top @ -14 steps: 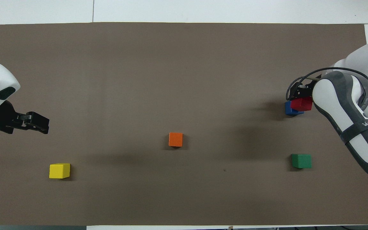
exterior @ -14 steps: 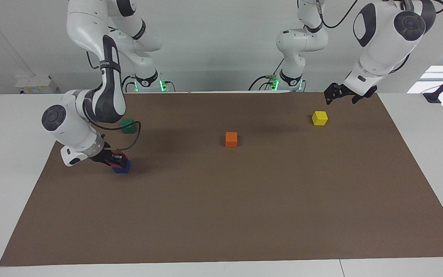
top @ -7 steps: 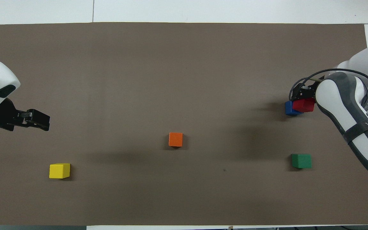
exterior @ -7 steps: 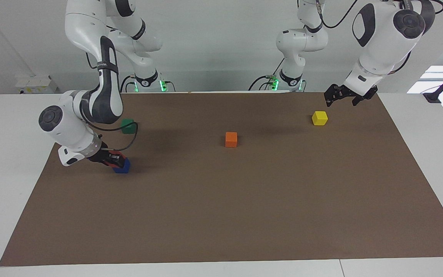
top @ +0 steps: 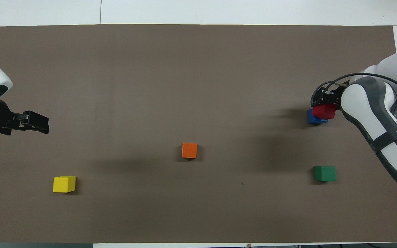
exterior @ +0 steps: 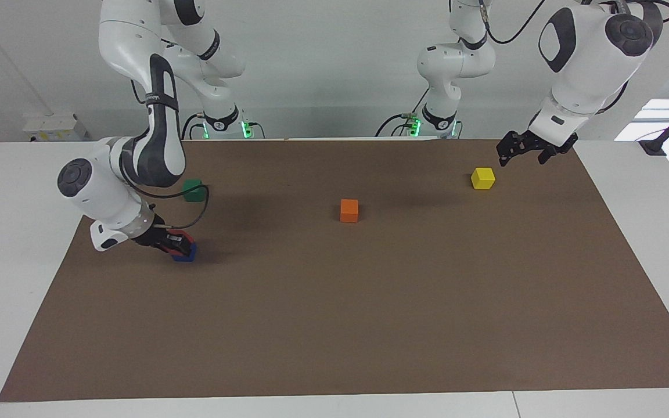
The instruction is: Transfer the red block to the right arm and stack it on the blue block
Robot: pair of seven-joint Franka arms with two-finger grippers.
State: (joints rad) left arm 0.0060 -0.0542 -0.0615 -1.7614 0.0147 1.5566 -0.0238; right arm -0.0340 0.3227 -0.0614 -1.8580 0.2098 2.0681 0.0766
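Right pincer (exterior: 179, 246): clamped on red block (top: 324, 111), low over blue block (top: 314, 119) near bench's right-arm end
Advice: square the faces, then release
Left pincer (exterior: 525, 146): wide, waits

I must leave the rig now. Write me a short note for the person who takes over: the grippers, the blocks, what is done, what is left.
Right gripper: shut on the red block, low over the blue block at the right arm's end of the table.
Left gripper: open, empty, waits in the air near the yellow block.
Done: the handover; the red block is with the right arm and over the blue block.
Unclear: the red block sits offset over the blue one; whether it already rests on it cannot be told.
Left: seat it squarely, open the fingers, lift the arm away.
The orange block and green block are not involved.
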